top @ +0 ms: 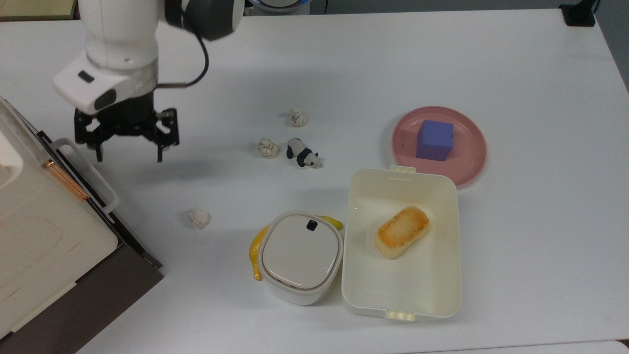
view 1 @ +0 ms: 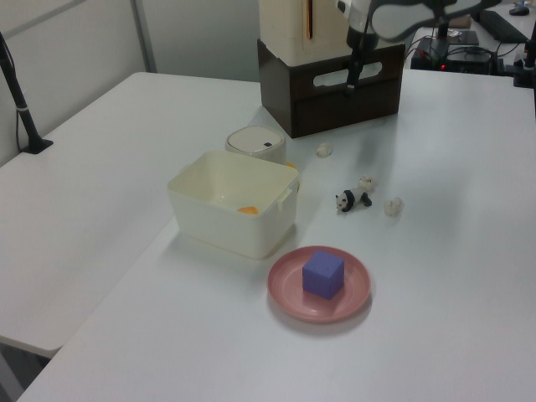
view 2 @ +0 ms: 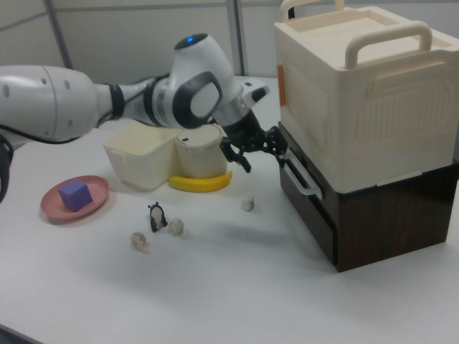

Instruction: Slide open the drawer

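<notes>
The drawer [top: 128,235] is the dark brown front with a white bar handle [top: 88,174] at the top view's left. It looks shut, sitting flush in its cabinet under a cream appliance. In the right view the handle [view 2: 301,175] juts out toward the arm. My gripper [top: 129,155] hangs open just to the right of the handle's far end in the top view, pointing down and touching nothing. The left view puts the gripper [view 1: 350,79] in front of the drawer front [view 1: 368,88]. In the right view the gripper [view 2: 254,152] sits close beside the handle.
The cream appliance [top: 39,221] tops the cabinet. A paper ball [top: 199,218] lies near the drawer; two more [top: 268,147] and a toy panda [top: 303,153] lie mid-table. A lidded white bin [top: 300,255], a banana [top: 255,253], a lunch box [top: 444,290] and a pink plate [top: 471,147] stand further right.
</notes>
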